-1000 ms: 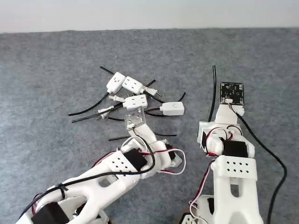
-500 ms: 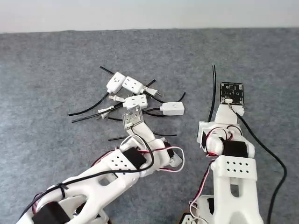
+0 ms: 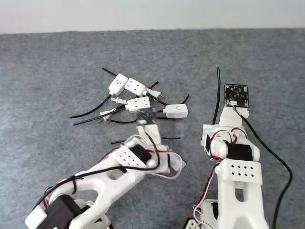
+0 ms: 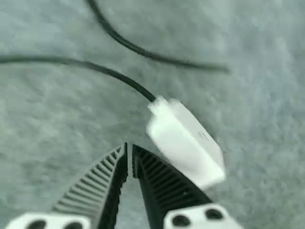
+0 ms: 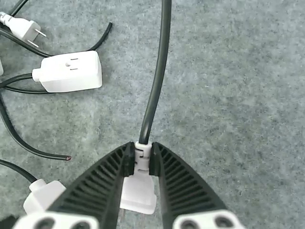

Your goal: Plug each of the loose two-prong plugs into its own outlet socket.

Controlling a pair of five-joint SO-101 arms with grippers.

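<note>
I am judging the step in hand to be seating one plug. My right claw (image 5: pixel 141 149) is gripping a white two-prong plug (image 5: pixel 138 191), with both fingers pressing its sides just below where the black cord (image 5: pixel 159 71) leaves it. The cord is running away from the wrist across the grey surface (image 3: pixel 57 62), so I am reckoning the prongs are facing back toward the arm. To do this well, I should turn or regrip that plug before lining it up with the nearest outlet socket (image 5: pixel 71 71), which is lying face up just beside the cord.

The socket is loose and will slide if pushed, so the other arm needs to be pinning it. I should drive the prongs in straight and slowly, square to the slots.

My left claw (image 4: pixel 130 148) is hanging low over the tangle. Its fingers are drawn together with only a thin slit between them, and they are holding nothing. A white corded block (image 4: pixel 186 140) is lying just beside one finger. I cannot tell whether they are touching, or whether it is a plug or a socket. That claw needs to be opening wide and straddling the block's narrow sides, not nudging it.
</note>
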